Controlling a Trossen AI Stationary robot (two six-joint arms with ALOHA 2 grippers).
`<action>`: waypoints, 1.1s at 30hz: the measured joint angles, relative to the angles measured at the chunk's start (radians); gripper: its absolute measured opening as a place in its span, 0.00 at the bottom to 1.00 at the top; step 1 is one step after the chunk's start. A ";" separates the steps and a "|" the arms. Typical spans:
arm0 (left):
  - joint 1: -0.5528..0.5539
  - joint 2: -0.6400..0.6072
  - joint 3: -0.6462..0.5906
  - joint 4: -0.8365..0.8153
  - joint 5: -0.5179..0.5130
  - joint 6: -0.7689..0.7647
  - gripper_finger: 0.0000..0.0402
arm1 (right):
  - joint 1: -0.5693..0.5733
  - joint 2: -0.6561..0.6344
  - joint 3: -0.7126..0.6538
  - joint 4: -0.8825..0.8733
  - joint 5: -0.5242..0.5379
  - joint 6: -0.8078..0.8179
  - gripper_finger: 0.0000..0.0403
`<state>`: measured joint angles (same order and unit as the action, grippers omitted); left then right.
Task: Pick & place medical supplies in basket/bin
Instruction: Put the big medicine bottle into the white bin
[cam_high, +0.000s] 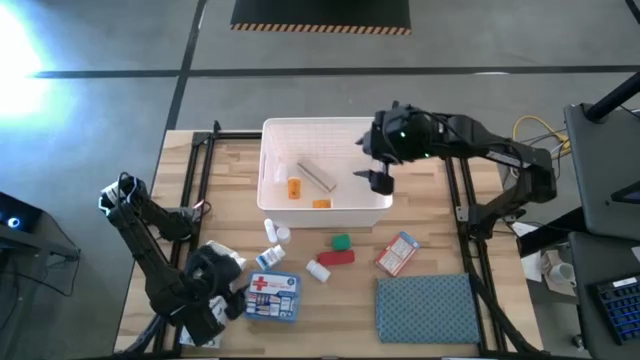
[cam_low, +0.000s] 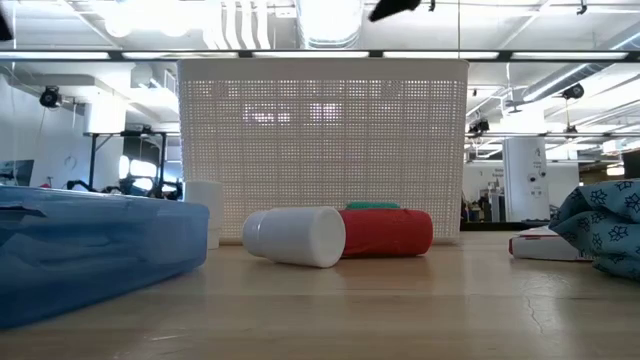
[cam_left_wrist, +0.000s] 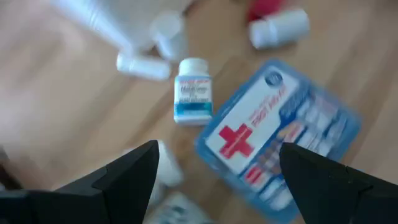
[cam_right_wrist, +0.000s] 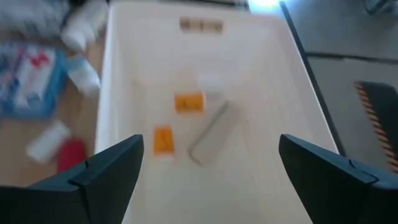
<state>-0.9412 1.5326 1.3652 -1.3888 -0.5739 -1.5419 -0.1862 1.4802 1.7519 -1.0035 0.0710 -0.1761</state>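
The white gridded basket (cam_high: 325, 165) stands at the table's far middle. It holds two small orange packs (cam_right_wrist: 188, 102) and a grey pack (cam_right_wrist: 208, 130). My right gripper (cam_high: 381, 180) hovers open above the basket's right part and holds nothing (cam_right_wrist: 211, 146). My left gripper (cam_high: 228, 295) hangs open at the near left, above the blue first-aid box (cam_left_wrist: 273, 137), touching nothing. A blue-labelled pill bottle (cam_left_wrist: 193, 96) lies beside the box. Between box and basket lie a white bottle (cam_high: 318, 270), a red pack (cam_high: 335, 258), a green pack (cam_high: 341, 241) and a white patterned packet (cam_high: 397, 253).
A blue-grey textured cloth (cam_high: 425, 308) lies at the near right of the table. Two more small white bottles (cam_high: 272, 232) lie just before the basket's near left corner. Black frame rails (cam_high: 200, 170) run along the table's left and right sides. Bare wood shows left of the basket.
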 joint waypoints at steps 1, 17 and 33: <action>0.002 0.000 0.004 0.000 -0.001 0.112 0.77 | 0.010 -0.006 0.000 -0.032 0.016 -0.002 0.91; 0.139 -0.095 -0.245 -0.099 0.241 0.450 0.68 | 0.142 -0.045 -0.005 -0.299 0.143 0.252 0.91; 0.140 -0.212 -0.477 0.091 0.292 0.643 0.60 | 0.217 -0.053 -0.019 -0.301 0.176 0.366 0.91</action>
<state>-0.8013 1.3209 0.8883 -1.2979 -0.2815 -0.8991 0.0307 1.4277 1.7326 -1.3043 0.2465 0.1903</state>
